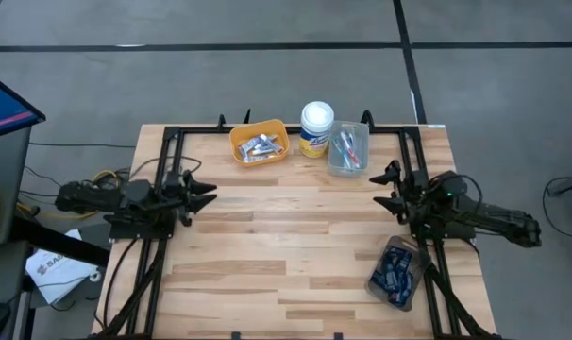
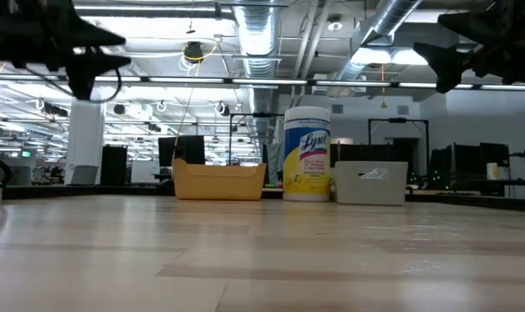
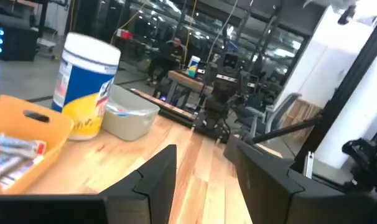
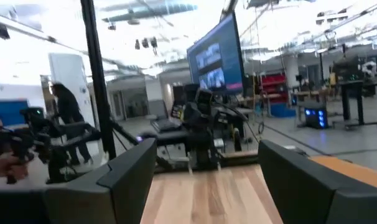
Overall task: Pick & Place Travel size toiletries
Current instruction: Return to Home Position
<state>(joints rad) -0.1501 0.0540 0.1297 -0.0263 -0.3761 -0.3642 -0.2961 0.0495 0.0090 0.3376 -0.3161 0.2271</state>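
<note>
White-and-blue tubes (image 1: 260, 146) lie in an orange bin (image 1: 243, 135) at the table's far middle; the left wrist view shows them too (image 3: 11, 152). Toothbrushes (image 1: 348, 146) lie in a clear bin (image 1: 335, 162) to its right. Dark navy packets (image 1: 395, 269) fill a clear tray (image 1: 376, 277) at the near right. My left gripper (image 1: 209, 192) hovers open at the table's left side, level, nothing between its fingers (image 3: 204, 180). My right gripper (image 1: 385, 189) hovers open at the right side, also with nothing between its fingers (image 4: 207, 186).
A white-lidded yellow canister (image 1: 316, 127) stands between the orange bin and the clear bin. Black frame rails (image 1: 163, 161) run along the table's left, right and far edges. Bare wood (image 1: 286, 236) spreads over the table's middle and near part.
</note>
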